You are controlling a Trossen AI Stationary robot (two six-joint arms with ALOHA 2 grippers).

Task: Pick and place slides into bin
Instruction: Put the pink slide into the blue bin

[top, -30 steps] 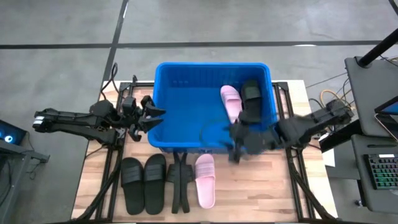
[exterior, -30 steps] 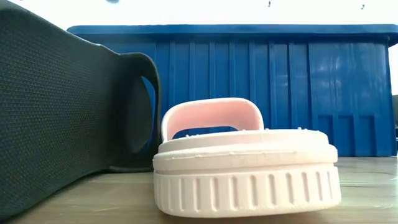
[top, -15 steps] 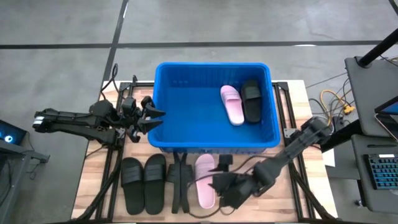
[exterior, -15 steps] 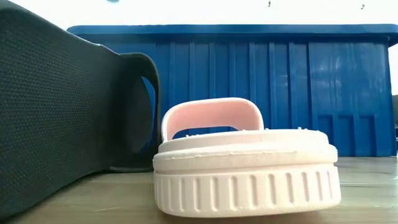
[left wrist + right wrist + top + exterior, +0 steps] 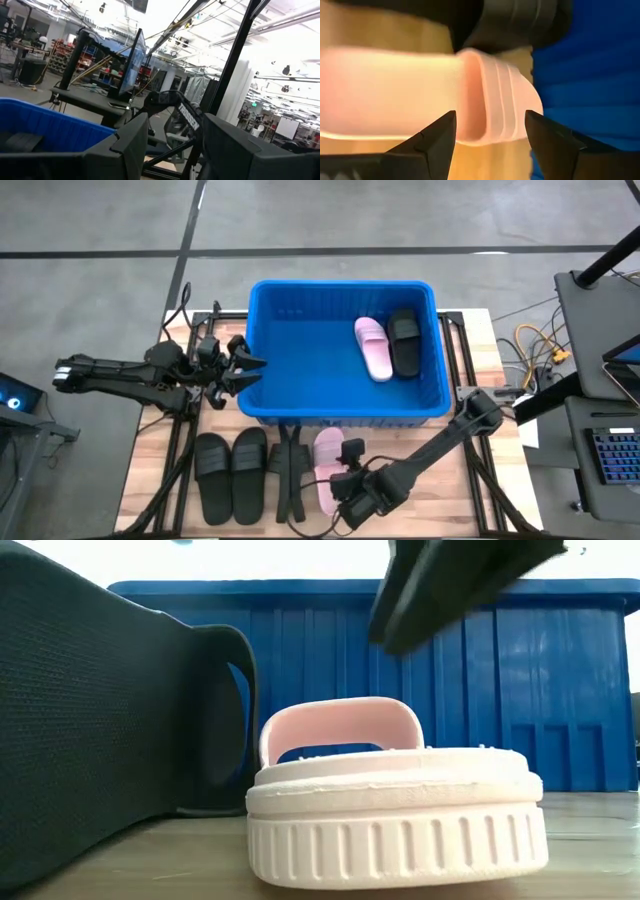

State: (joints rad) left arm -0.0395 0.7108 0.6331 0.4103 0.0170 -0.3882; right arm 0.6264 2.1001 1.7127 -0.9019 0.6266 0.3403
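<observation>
Pink slide [image 5: 328, 468] on the table at 6 o'clock of the blue bin [image 5: 262, 380]; likely light, foamy, a bit flexible, best pinched across the strap or sole edges. Pale pink, ribbed strap, grooved sole rim. Right gripper [image 5: 352, 482] hovers over it, fingers spread, holding nothing. Black slides [image 5: 232, 472] sit at its 9 o'clock. Left gripper [image 5: 243, 370] waits parted at the bin's 9 o'clock.

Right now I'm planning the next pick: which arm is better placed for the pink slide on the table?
Right. The right gripper hovers open over the pink slide; the left gripper waits beside the bin.
</observation>
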